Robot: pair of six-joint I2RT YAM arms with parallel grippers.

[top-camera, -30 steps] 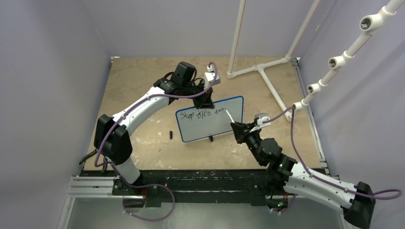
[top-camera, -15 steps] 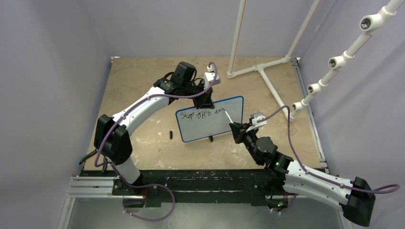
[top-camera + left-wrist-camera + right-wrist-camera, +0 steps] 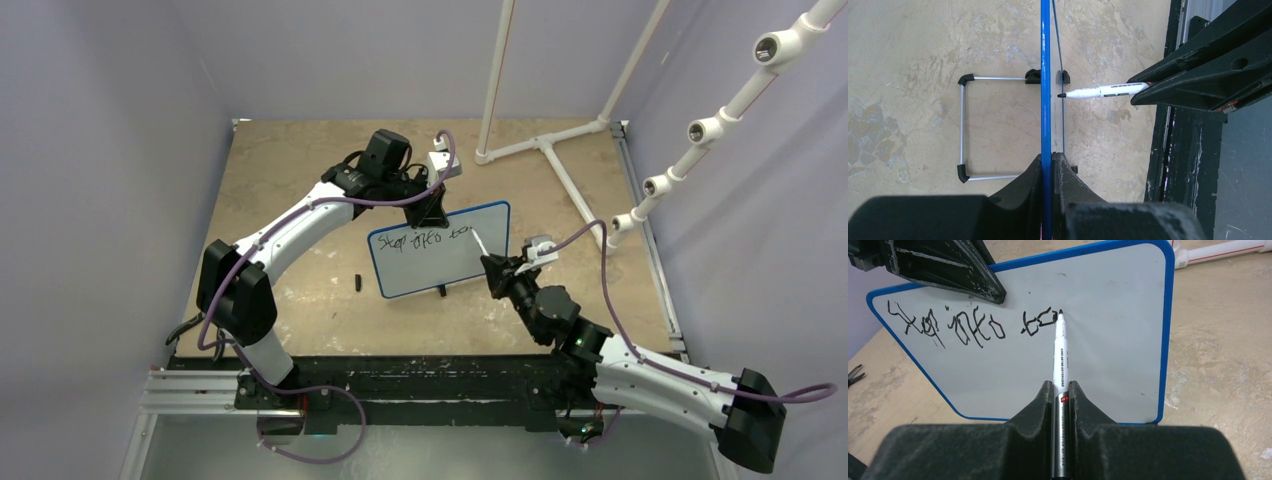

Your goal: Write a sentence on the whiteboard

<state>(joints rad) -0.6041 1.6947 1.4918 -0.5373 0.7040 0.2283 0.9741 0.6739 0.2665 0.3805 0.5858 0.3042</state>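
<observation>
While the marker tip sits at the end of the third scrawled word, the sentence looks only partly written.

Low in the middle of the right wrist view, the right pincer (image 3: 1060,387) is clamped narrow around a white marker (image 3: 1060,352). The marker points up the frame, its black tip at or just off the whiteboard (image 3: 1108,370). The sentence (image 3: 973,325) is three black scribbled groups across the board's upper left; the board's right end and all its lower half are bare. At upper left the left pincer (image 3: 948,265) is closed on the board's top rim, with the board standing on the tabletop (image 3: 300,170). Judged from this, writing is about midway: room remains for more words, then the marker must lift clear.
</observation>
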